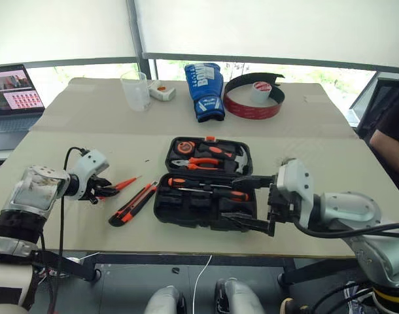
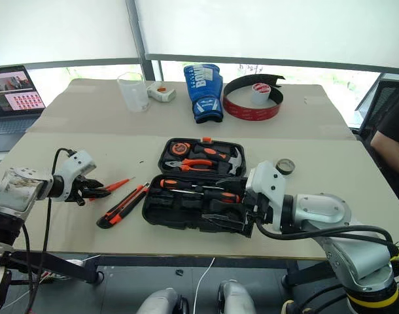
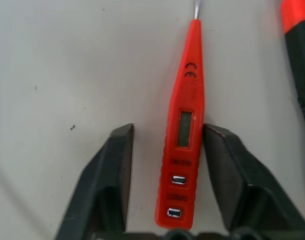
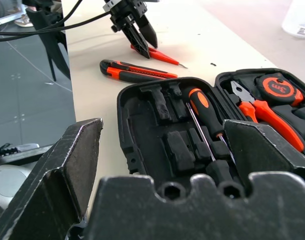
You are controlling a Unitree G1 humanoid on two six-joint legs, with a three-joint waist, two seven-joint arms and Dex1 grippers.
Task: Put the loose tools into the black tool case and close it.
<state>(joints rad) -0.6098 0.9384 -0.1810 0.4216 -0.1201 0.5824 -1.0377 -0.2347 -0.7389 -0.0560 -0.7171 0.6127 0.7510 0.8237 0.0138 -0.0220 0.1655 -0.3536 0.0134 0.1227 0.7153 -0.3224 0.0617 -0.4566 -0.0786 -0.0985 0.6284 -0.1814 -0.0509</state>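
Lying open at the middle of the tabletop [image 1: 69, 140], the black tool case [image 1: 206, 196] held pliers, a hammer and two screwdrivers, while the utility knife [image 1: 133, 204] lay just left of it. Further left, the left gripper [image 3: 165, 150] had its fingers around the thin red voltage tester [image 3: 185, 125], one touching it, one apart. The right gripper [image 1: 246, 203] hung spread wide over the case's near right corner; a blue boxing glove [image 1: 205, 90], a plastic cup [image 1: 135, 90] and a red tape ring [image 1: 254, 98] stood far behind.

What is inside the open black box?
In the black box, the back half holds pliers, a hammer and a tape measure. The front half holds two screwdrivers. The right claw hides one corner.
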